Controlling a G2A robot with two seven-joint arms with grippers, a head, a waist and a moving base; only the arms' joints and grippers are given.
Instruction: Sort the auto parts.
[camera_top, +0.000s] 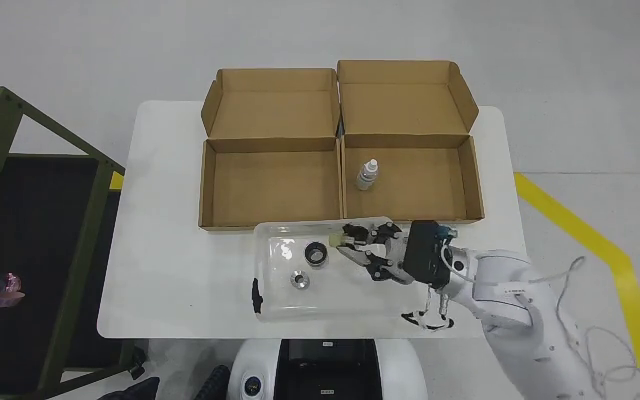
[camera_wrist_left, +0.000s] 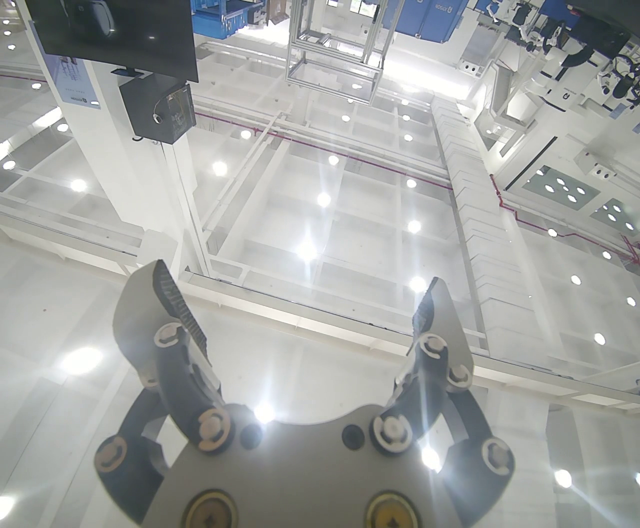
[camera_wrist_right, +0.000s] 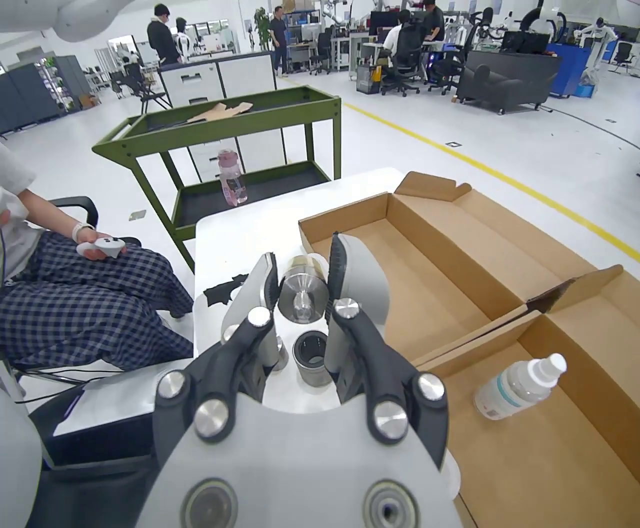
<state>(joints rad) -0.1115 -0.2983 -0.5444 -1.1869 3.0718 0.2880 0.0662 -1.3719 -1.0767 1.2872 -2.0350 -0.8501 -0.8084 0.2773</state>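
My right gripper (camera_top: 352, 240) (camera_wrist_right: 302, 272) is shut on a silver cylindrical metal part (camera_wrist_right: 300, 300), held high above the clear tray (camera_top: 275, 305) at its back right corner. Under it in the tray stand a dark ring-shaped sleeve (camera_top: 316, 255) (camera_wrist_right: 310, 357) and a small silver part (camera_top: 299, 280). Behind the tray lie two open cardboard boxes: the left box (camera_top: 215, 190) (camera_wrist_right: 425, 285) has nothing in it, while the right box (camera_top: 475, 185) holds a white bottle (camera_top: 367, 175) (camera_wrist_right: 517, 387). My left gripper (camera_wrist_left: 300, 300) is open, pointing up at the ceiling with nothing between its fingers.
The boxes' raised lids (camera_top: 335, 100) stand along the far side of the white table (camera_top: 160, 220). A green cart (camera_top: 50, 200) (camera_wrist_right: 225, 125) stands off the table's left side. Bare table lies left of the tray and boxes.
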